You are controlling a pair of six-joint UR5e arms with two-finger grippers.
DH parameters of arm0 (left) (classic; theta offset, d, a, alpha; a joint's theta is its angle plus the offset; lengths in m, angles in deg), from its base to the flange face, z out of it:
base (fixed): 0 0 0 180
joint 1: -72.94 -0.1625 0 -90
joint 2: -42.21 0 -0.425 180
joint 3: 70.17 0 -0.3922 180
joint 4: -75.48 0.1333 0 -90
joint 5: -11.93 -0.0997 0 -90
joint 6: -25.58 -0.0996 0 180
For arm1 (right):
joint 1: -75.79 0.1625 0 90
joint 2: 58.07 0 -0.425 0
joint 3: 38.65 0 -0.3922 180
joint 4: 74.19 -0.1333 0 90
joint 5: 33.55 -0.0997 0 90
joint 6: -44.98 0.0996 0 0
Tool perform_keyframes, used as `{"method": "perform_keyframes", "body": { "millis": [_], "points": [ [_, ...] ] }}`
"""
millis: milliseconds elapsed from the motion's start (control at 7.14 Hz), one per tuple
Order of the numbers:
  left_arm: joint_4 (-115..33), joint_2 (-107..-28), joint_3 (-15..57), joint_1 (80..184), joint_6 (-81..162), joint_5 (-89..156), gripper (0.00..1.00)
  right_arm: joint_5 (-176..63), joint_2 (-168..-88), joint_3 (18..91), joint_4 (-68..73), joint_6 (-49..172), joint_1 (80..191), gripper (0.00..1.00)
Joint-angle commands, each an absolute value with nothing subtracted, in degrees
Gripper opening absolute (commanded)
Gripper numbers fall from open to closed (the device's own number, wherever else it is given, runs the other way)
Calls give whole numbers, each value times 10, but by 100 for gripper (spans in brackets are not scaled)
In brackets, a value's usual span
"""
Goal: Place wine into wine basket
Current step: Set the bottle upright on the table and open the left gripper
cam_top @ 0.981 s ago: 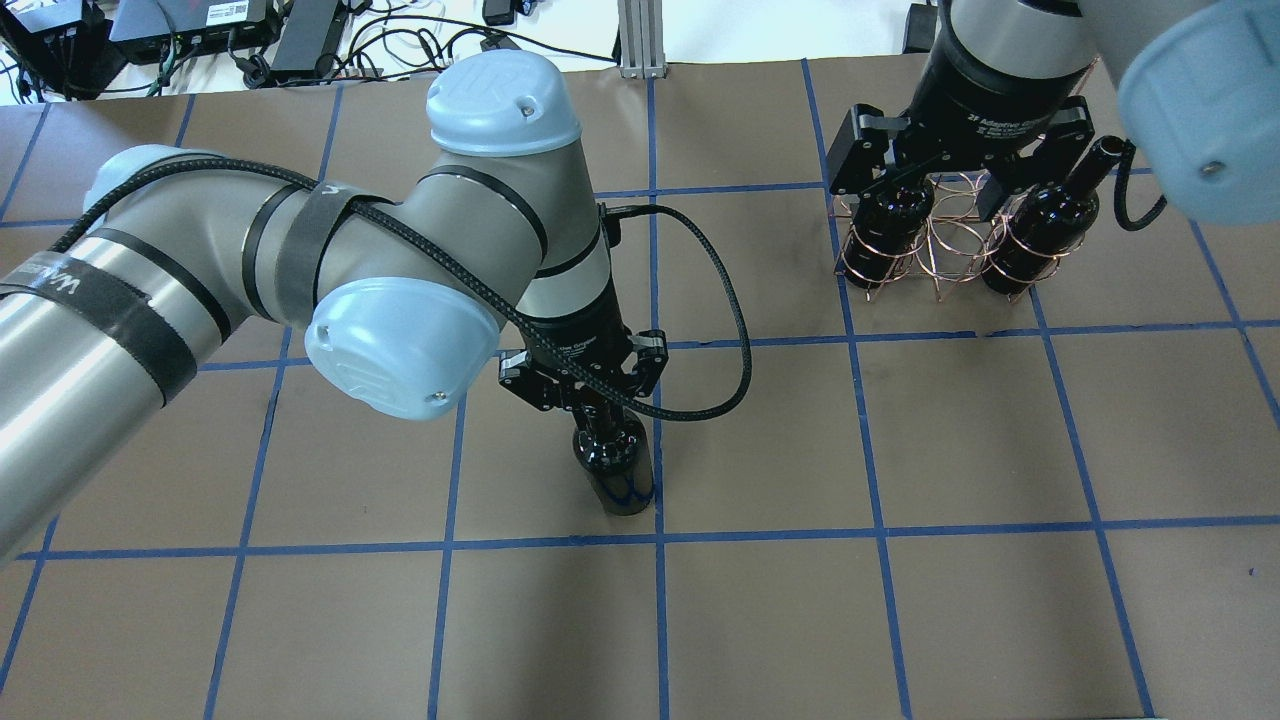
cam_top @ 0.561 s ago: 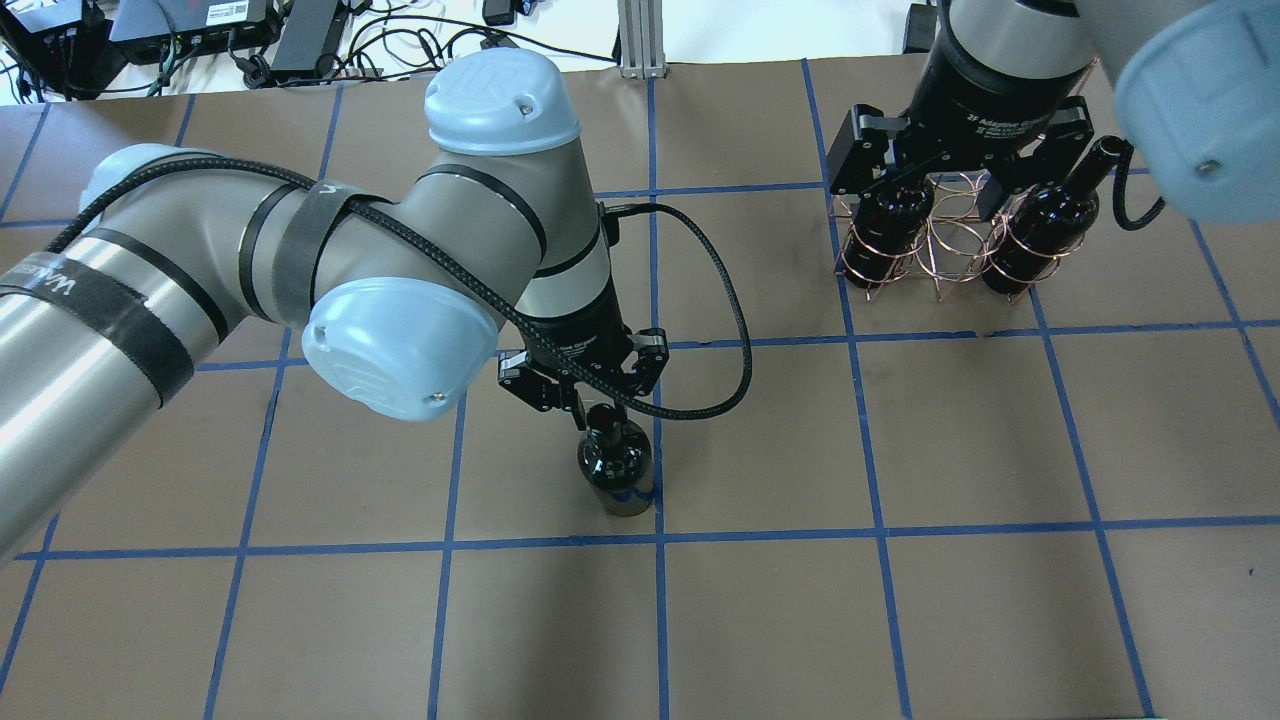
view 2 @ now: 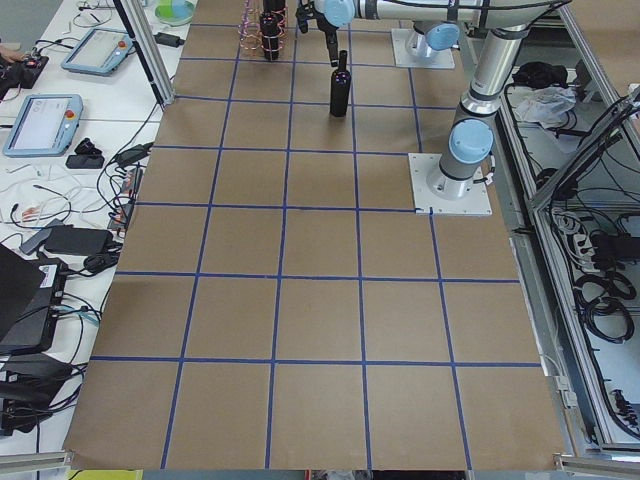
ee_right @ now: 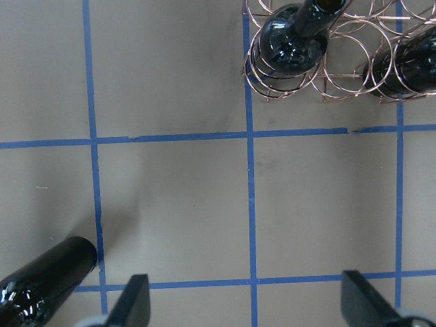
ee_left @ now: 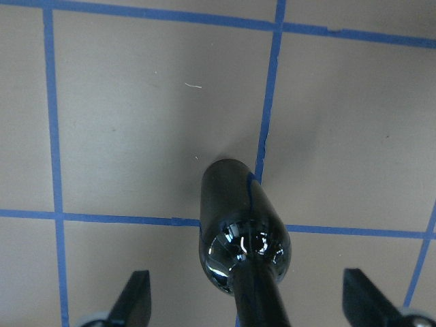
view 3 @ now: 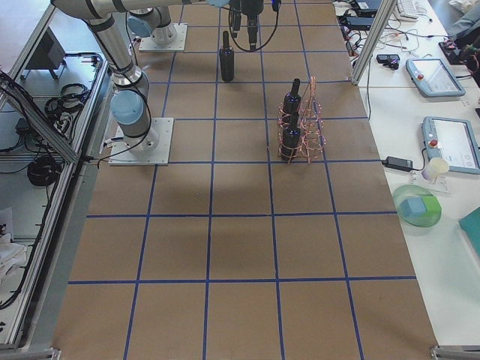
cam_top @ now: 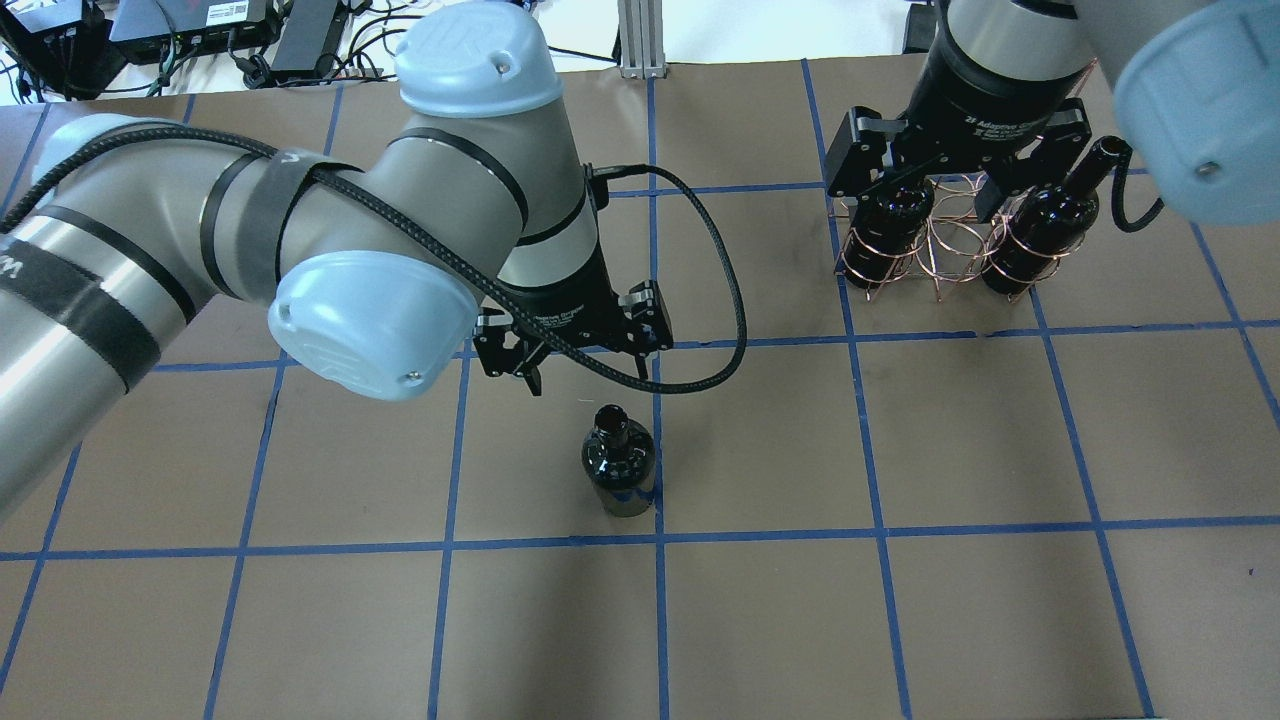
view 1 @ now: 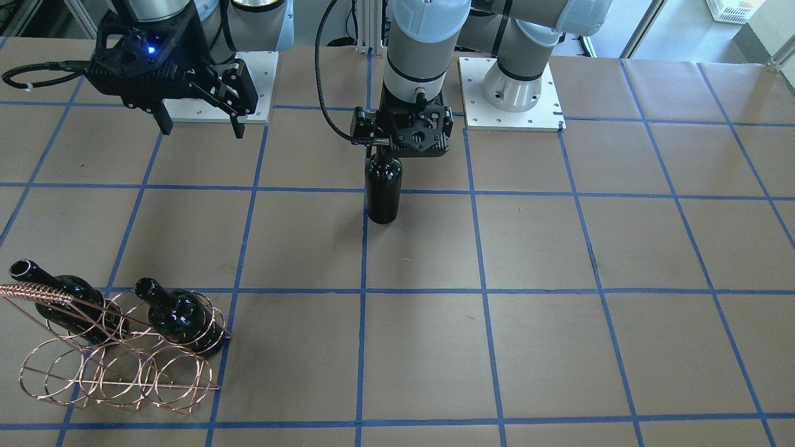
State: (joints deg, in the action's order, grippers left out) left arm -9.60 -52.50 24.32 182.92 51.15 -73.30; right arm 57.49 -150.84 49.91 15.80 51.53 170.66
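One wine bottle (cam_top: pixel 620 470) stands upright on the brown table near the middle; it also shows in the front view (view 1: pixel 383 189) and the left wrist view (ee_left: pixel 240 218). My left gripper (cam_top: pixel 592 362) is open and hangs just above and behind its neck, not touching it. The copper wire wine basket (cam_top: pixel 937 245) stands at the far right and holds two more bottles (cam_top: pixel 890 225) (cam_top: pixel 1050 225) lying in its rings. My right gripper (cam_top: pixel 958 185) is open and empty high over the table, on the robot's side of the basket. The basket (ee_right: pixel 340 75) also shows in the right wrist view.
The table is brown paper with a blue tape grid (cam_top: pixel 660 535). The basket's coiled handle (view 1: pixel 37 290) sticks up at its side. Cables and electronics (cam_top: pixel 200 30) lie beyond the table's far edge. The arm bases (view 1: pixel 509 93) stand on white plates.
My left gripper has opened off the bottle's neck and moved up and away from the robot. The bottle stays standing. The right arm has not moved.
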Motion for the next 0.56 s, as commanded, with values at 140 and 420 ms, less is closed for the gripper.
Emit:
{"method": "perform_keyframes", "body": {
  "millis": [140, 420],
  "points": [
    [-157, -528, 143, 1750, 483, -754, 100, 573, -1508, 510, 162, 533, 1747, 100],
    [-156, -523, 136, 1639, 350, -764, 100, 575, -1493, 511, 180, 634, 1805, 100]
  ]
}}
